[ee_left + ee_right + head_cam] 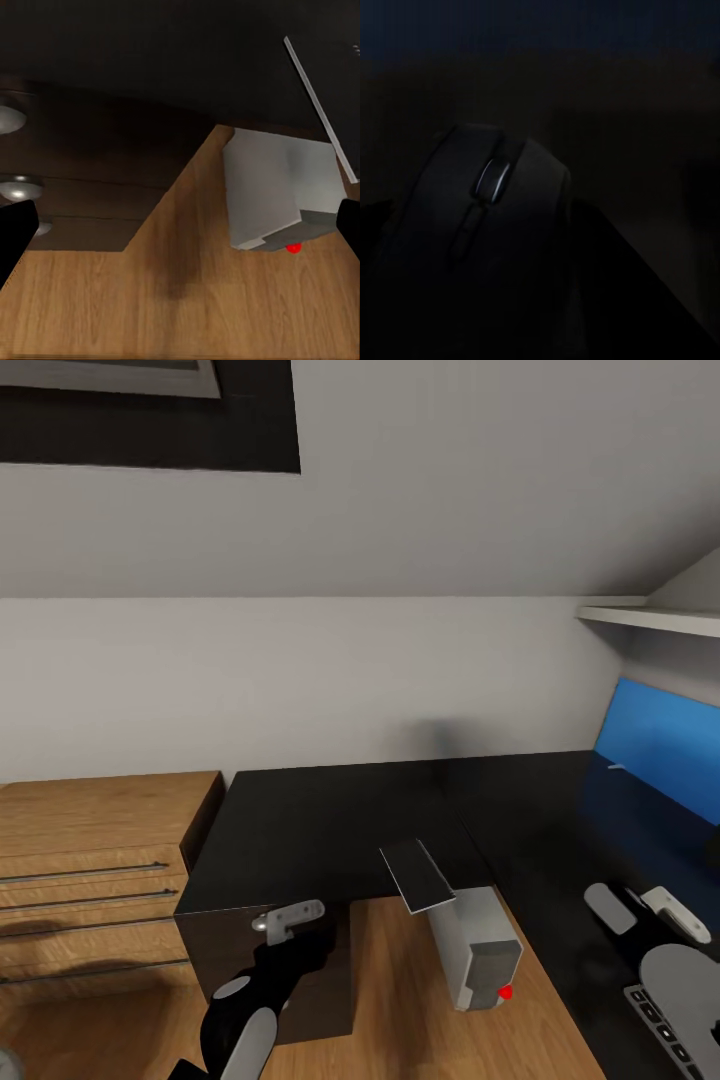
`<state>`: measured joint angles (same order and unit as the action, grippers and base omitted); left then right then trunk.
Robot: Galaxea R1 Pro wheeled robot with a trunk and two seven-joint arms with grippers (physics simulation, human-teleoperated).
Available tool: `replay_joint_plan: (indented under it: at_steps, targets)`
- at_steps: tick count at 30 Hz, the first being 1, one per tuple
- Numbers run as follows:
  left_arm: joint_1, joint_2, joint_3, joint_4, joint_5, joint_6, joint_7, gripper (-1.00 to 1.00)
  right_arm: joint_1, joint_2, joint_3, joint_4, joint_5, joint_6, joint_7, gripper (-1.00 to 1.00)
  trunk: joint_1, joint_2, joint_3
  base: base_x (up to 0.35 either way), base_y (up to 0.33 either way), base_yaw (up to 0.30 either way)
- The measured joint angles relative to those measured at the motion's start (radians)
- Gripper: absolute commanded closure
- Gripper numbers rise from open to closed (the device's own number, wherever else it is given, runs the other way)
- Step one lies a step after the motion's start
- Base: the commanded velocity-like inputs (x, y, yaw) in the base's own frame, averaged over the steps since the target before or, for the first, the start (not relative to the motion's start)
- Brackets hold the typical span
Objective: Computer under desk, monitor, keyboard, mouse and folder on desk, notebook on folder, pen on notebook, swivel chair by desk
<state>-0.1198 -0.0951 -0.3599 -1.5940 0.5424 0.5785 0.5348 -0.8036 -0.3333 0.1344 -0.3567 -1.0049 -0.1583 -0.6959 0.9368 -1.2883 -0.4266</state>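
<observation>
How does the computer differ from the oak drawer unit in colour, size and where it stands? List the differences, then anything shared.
The computer is light grey with a darker front and a red dot; the drawer unit is oak with thin metal handles. The computer is small and narrow; the unit is much wider. The computer stands in the inner corner of the desk; the unit stands beside the desk's left end. Both rest on the wood floor.

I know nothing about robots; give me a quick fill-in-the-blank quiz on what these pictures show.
1. The small light-grey computer tower stands on the ____ floor.
2. The dot on its darker front panel is ____.
3. The glossy L-shaped desk top is ____ in colour.
4. The oak unit beside the desk has ____ for storage.

Missing words: wooden; red; black; drawers
</observation>
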Motion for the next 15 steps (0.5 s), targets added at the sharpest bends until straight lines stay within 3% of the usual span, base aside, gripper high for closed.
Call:
replay_joint_plan:
  at_steps: [3, 7, 15]
  targets:
    - [0.0, 0.003, 0.0, 0.0, -0.005, 0.0, -0.006, -1.0, -0.001, 0.012, 0.005, 0.003, 0.016, -0.007, 0.0, 1.0, 0.0, 0.0, 0.0, 0.0, 0.0, 0.0]
    - [0.0, 0.01, 0.0, 0.0, 0.016, 0.0, -0.009, -1.0, -0.001, 0.017, 0.013, 0.004, 0.045, -0.019, -0.003, 1.0, 0.0, 0.0, 0.0, 0.0, 0.0, 0.0]
    - [0.0, 0.011, 0.0, 0.0, 0.022, 0.0, -0.01, -1.0, -0.001, 0.018, 0.015, 0.007, 0.053, -0.042, -0.007, 1.0, 0.0, 0.0, 0.0, 0.0, 0.0, 0.0]
